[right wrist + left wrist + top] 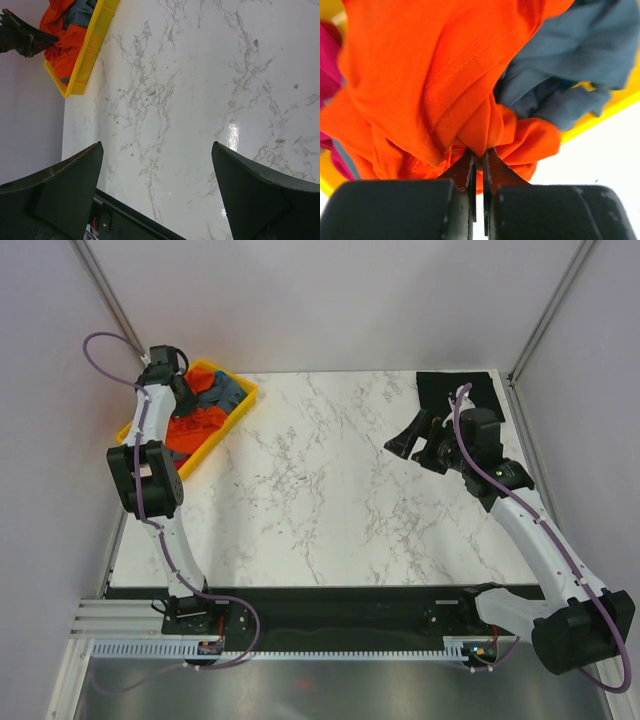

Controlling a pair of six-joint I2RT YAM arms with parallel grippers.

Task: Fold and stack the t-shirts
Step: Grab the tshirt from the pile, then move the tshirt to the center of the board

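A bright orange t-shirt [192, 428] lies bunched in the yellow tray [212, 443] at the table's back left. My left gripper [183, 398] reaches down into the tray. In the left wrist view the left gripper [480, 155] is shut on a fold of the orange t-shirt [435, 75]. A grey-blue t-shirt [570, 60] lies beside it, and a pink one [327, 65] shows at the left edge. A folded black t-shirt [440, 385] lies flat at the back right corner. Just in front of it my right gripper [412, 445] hovers over bare marble, and the right gripper [157, 150] is open and empty.
The yellow tray [90, 50] stands at an angle against the left wall. The marble table [330, 490] stretches between tray and black shirt. A black strip with both arm bases [330, 615] runs along the near edge. Frame posts rise at the back corners.
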